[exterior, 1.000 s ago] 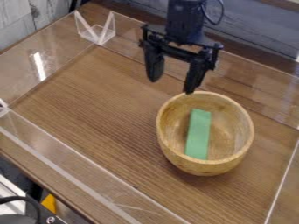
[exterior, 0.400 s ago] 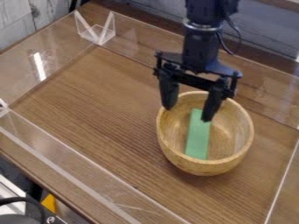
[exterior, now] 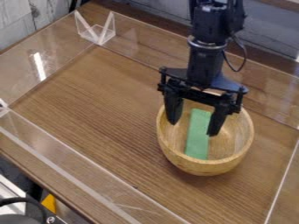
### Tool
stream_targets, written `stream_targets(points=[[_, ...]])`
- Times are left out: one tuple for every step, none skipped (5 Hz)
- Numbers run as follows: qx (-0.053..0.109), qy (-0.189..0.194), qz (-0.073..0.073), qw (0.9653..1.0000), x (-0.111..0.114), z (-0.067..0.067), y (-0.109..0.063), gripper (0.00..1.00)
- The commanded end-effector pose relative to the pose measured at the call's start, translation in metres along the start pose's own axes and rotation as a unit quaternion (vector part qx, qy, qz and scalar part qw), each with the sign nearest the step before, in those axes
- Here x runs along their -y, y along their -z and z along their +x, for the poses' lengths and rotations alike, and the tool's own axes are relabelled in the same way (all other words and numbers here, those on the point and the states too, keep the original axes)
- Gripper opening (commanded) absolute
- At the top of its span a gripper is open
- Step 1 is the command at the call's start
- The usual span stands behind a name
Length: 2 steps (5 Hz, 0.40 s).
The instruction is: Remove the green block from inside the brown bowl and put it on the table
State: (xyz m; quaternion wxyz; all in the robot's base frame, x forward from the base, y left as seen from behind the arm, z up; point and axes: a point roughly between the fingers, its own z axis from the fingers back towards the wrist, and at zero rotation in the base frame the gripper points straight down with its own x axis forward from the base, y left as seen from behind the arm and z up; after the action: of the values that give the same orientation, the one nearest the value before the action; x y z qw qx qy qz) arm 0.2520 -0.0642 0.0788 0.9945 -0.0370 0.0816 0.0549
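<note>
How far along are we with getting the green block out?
The pincer is open over the brown bowl, so the approach looks done. Nothing is in hand: the green block lies inside the bowl. Gripping it, lifting it clear and setting it on the table are left.

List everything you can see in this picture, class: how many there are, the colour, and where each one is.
wooden bowl: one, light tan-brown, on the tabletop, right of the picture's centre
rectangular block: one, green, inside the bowl
tabletop: one, brown wood grain, under the bowl
clear wire-like or acrylic object: one, colourless, near the far left corner; exact kind unclear
dark object with a pale band: one, mostly black, bottom left corner, partly out of view; cannot tell what it is
robot arm: one, black, reaching in from the top of the picture
pincer: one, black, open, over the bowl
</note>
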Motion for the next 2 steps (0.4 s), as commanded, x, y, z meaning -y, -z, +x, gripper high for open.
stream_targets(points=[[0.033,-0.004,-0.012,0.9994,0.0057,0.0022,-0.0094,1.0],[0.037,-0.015,-0.014,0.9991,0.0063,0.0038,-0.0052,1.0]])
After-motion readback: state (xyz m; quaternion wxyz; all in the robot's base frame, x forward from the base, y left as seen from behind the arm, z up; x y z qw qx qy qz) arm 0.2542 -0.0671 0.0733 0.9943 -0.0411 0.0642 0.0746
